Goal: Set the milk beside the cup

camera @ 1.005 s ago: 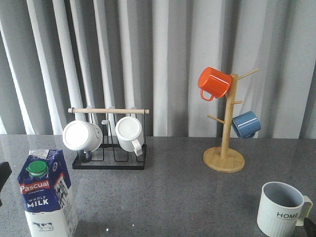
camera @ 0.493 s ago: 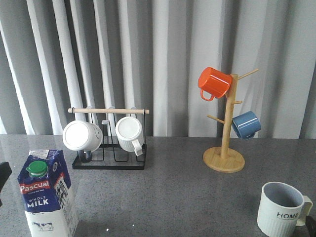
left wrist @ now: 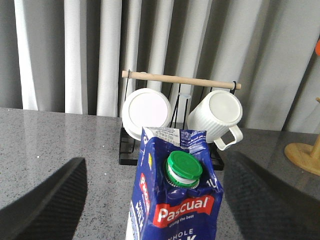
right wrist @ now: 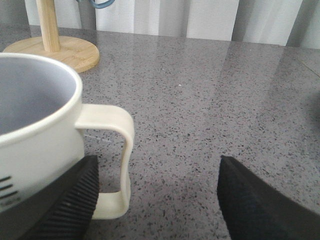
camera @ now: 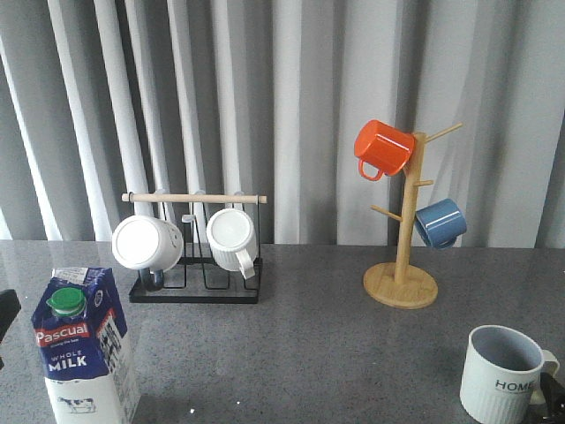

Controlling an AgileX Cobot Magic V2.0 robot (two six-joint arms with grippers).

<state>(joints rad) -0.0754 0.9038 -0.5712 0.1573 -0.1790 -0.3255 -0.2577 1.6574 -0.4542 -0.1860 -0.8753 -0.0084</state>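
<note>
The milk (camera: pixel 81 349) stands upright at the worktop's (camera: pixel 309 344) front left, label forward, between the spread left hand (left wrist: pixel 155 220). The cup (camera: pixel 500 374) sits front right, handle between the spread right hand (right wrist: pixel 157 200). Grey curtains (camera: pixel 291 88) behind.

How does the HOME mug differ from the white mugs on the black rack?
The HOME mug stands upright on the table, mouth up; the two white mugs lie sideways on the black rack. The HOME mug carries dark lettering and a grey inside; the rack mugs show no lettering. All are pale and smooth-sided.
</note>
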